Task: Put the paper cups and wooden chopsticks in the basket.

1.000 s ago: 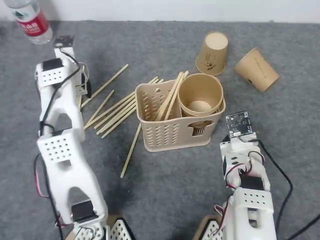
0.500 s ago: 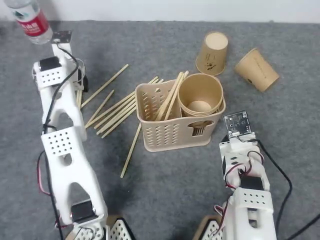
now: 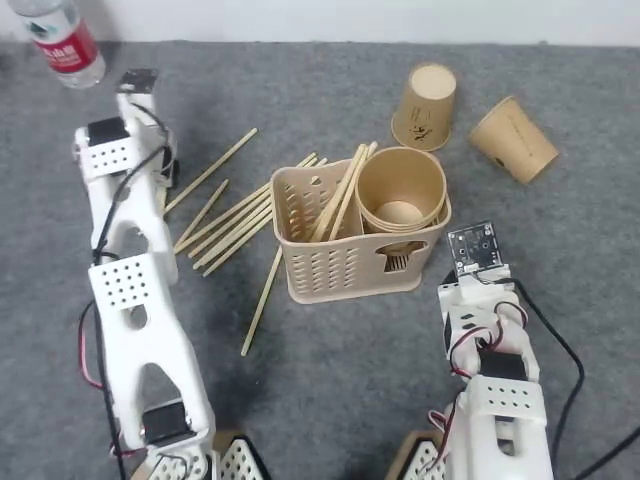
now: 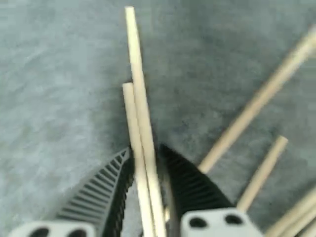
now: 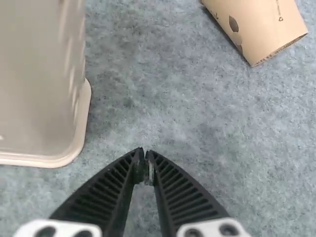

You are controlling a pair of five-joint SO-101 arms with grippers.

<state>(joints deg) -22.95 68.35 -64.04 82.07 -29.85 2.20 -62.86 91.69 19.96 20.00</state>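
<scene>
Wooden chopsticks (image 4: pixel 140 98), two side by side, are clamped in the left gripper (image 4: pixel 144 149) well apart from the basket (image 3: pixel 340 268), the right gripper (image 5: pixel 144 160) closed empty beside it; round sticks may roll against each other and one slip out on lifting.

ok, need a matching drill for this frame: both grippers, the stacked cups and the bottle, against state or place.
Things:
1. left gripper
2. right gripper
3. stacked cups
4. bottle

State or place:
a. inside the basket
b. shut and empty, over the carpet
c. at the carpet's far edge, away from the basket
d. shut on two chopsticks

Pairs: 1-d, 2-b, 3-a, 4-c
</scene>
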